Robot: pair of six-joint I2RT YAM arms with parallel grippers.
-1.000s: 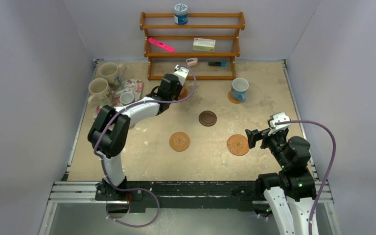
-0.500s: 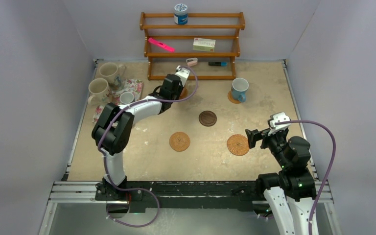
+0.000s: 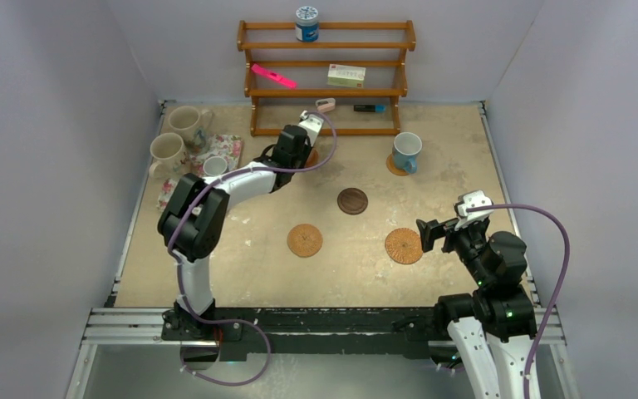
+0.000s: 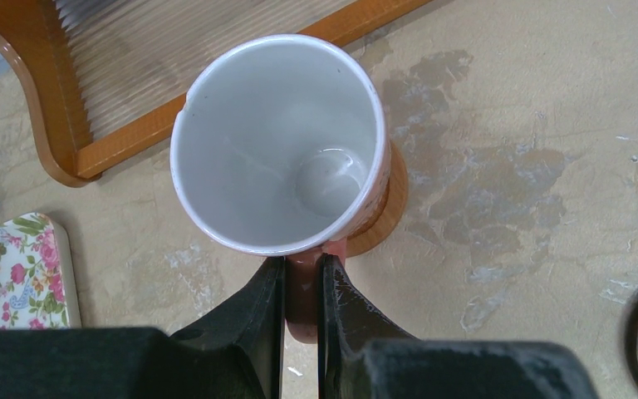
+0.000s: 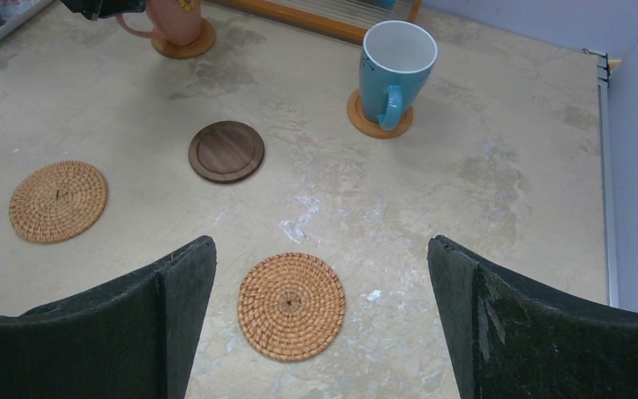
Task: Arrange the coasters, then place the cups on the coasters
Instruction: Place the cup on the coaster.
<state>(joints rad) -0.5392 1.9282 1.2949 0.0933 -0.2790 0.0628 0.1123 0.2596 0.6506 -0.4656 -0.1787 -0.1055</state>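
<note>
Over the last second my left arm has only pushed its elbow a little forward. My left gripper [image 4: 301,270] stays clenched on the handle of the white-and-pink mug [image 4: 278,145], which stands on the tan coaster [image 4: 386,212] just in front of the wooden shelf [image 4: 33,108]. I judge this cup placed, so letting go comes next. My right gripper [image 5: 320,274] has not moved: jaws spread wide, holding nothing, hanging over one of the two bare woven coasters [image 5: 291,306]. The blue mug [image 5: 395,71] already sits on a coaster of its own, and the dark brown coaster [image 5: 226,151] is bare. Two cream mugs [image 3: 184,122] and the small grey-blue mug [image 3: 214,167] wait at the floral mat [image 3: 231,150], so three cups are left. The canister [image 3: 306,23] and the box [image 3: 346,76] on the shelf carry print too small to read
</note>
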